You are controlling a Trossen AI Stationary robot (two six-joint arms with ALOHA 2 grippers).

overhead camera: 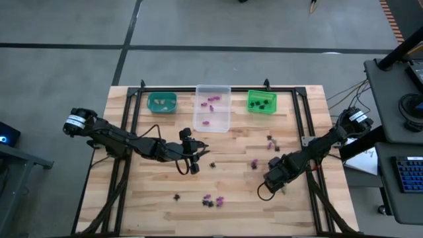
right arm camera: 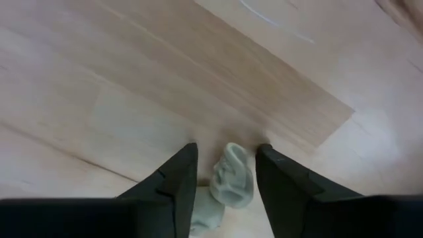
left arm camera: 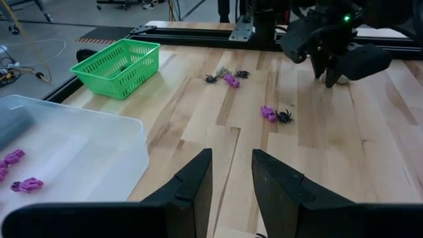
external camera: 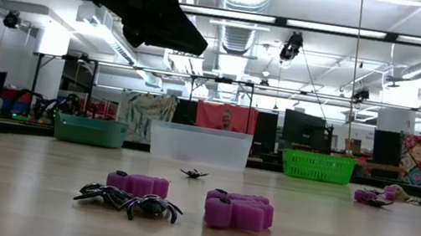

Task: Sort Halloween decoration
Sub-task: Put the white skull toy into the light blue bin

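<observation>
Right hand (right arm camera: 225, 173) low over tabletop (right arm camera: 132, 86), fingers apart astride pale beige trinket (right arm camera: 231, 178), contact unclear. Left hand (left arm camera: 231, 182) mid-tabletop, parted, empty.

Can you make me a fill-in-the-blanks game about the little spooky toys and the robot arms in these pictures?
1. The bin holding purple trinkets stands between the teal bin and the ____ bin.
2. A pale beige trinket lies between the fingers of the ____ gripper.
3. Between the left gripper's fingers there is ____.
4. In the low view, two black ____ lie in front of the purple pieces.

Missing words: green; right; nothing; spiders
</observation>
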